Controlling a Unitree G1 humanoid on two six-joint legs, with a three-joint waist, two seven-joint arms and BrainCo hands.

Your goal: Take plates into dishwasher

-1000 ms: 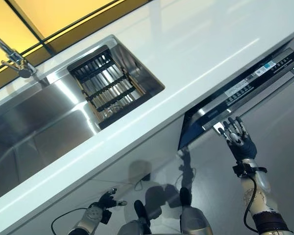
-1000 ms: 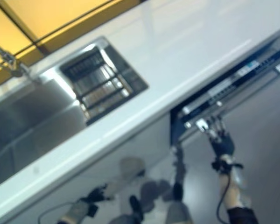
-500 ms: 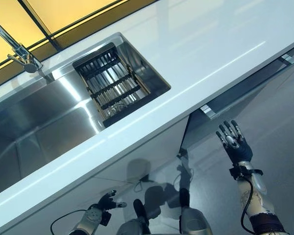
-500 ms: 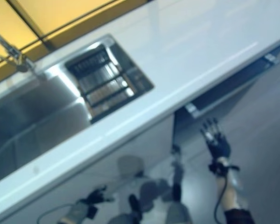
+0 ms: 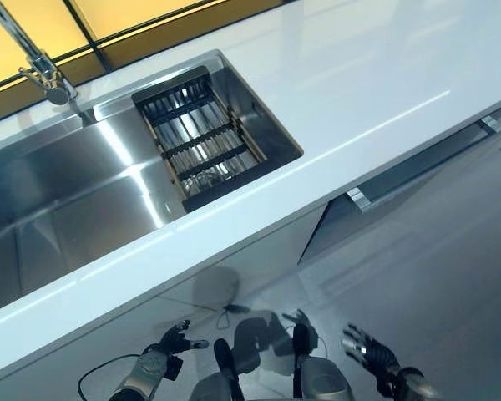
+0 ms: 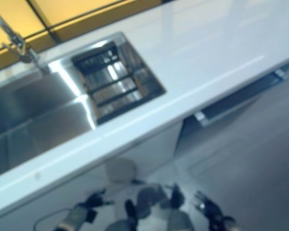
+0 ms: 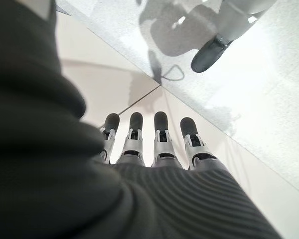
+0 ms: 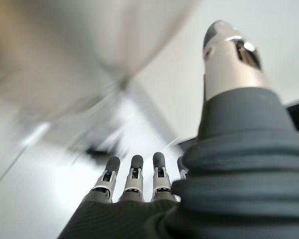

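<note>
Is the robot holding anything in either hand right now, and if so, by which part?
Nothing is held. The left hand and right hand both hang low, empty, with straight fingers.

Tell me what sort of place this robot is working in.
Most likely a home kitchen. A steel sink with a tap is set into a white countertop, a dark drying rack sits in the sink's end, and below the counter is a grey appliance front with a bar handle, probably the dishwasher.

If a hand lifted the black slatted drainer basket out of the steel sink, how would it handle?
The black slatted drainer basket looks rigid, so it would probably keep its shape. Its open slats suggest it is light for its size. Wedged against the steel sink walls, it might snag.
</note>
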